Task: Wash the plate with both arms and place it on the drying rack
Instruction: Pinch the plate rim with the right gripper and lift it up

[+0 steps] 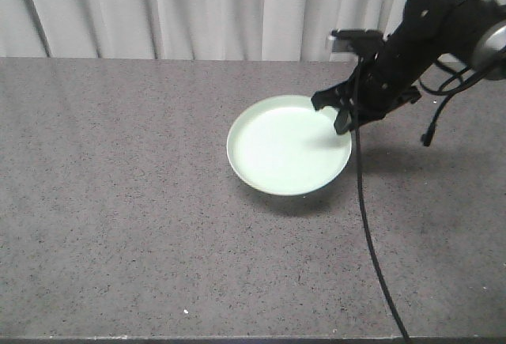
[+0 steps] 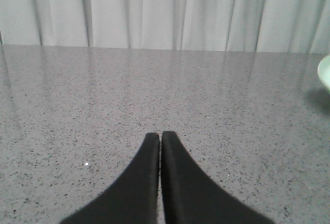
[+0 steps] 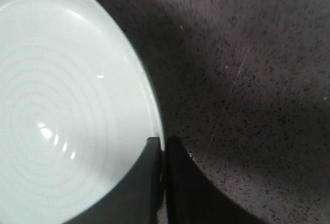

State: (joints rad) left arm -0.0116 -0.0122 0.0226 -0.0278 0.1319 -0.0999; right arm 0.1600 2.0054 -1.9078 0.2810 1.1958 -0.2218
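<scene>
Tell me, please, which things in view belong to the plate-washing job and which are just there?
Job: plate; right gripper, shut on its rim; left gripper, shut and holding nothing.
Just there: grey countertop; white curtain.

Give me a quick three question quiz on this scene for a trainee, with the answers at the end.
1. Multiple choice: where does the right gripper meet the plate? A) at its centre B) at its rim C) nowhere, it is far off
2. True or false: the left gripper is open above the plate.
3. Fill in: under the plate is a speckled grey ____.

Key: 1 B. 2 False: it is shut over bare counter, with the plate off to one side. 3 counter.
</scene>
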